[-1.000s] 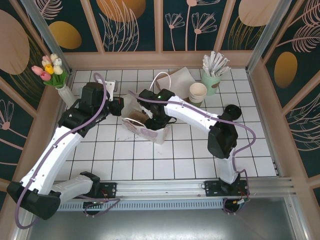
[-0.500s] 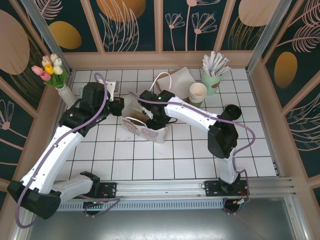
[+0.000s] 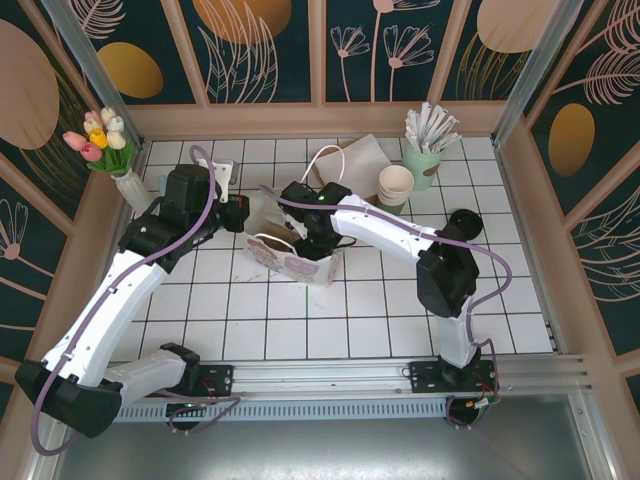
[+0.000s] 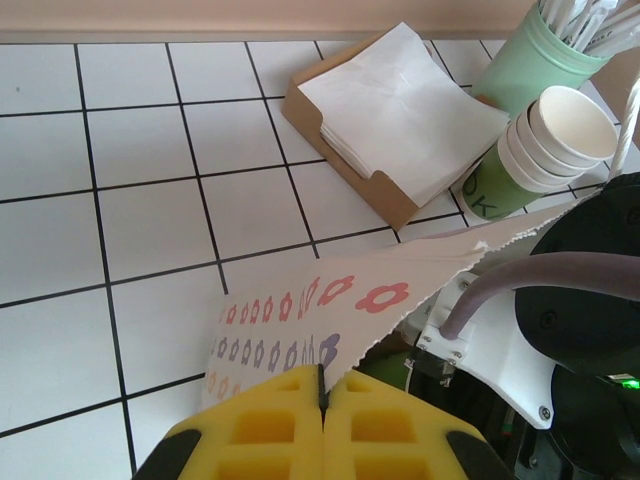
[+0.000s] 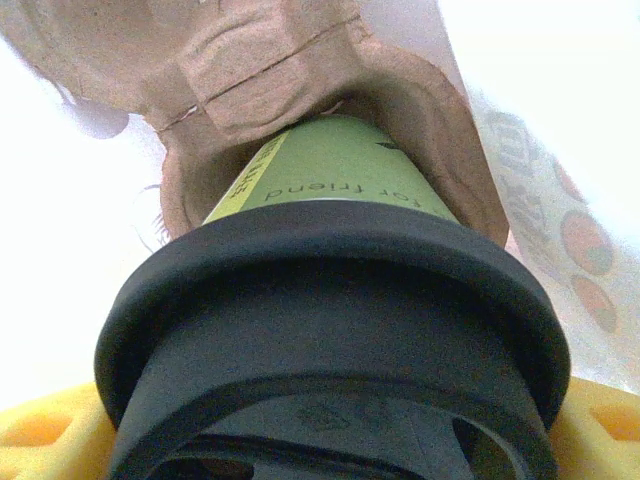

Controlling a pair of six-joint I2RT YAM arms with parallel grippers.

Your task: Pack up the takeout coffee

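Caught the takeout coffee (image 5: pixel 330 180) well inside the paper bag (image 3: pixel 290 262).

Saw the right gripper (image 5: pixel 322 435) clamped on it, with yellow pads (image 5: pixel 40 435) pressed to both sides of the black lid (image 5: pixel 330 290) and the green end pushed into a brown moulded cardboard pocket (image 5: pixel 260 60) deep in the bag. Spotted the left gripper (image 4: pixel 322 395) squeezed fully closed on the bag's flower-printed rim, just paper pinched in there. Found the bag sat mid-way across the white tiled table (image 3: pixel 300 330). Noticed a napkin stack (image 4: pixel 400 100), some lidless cups (image 4: pixel 555 130) and a mint green stick holder (image 4: pixel 525 65) just behind it.
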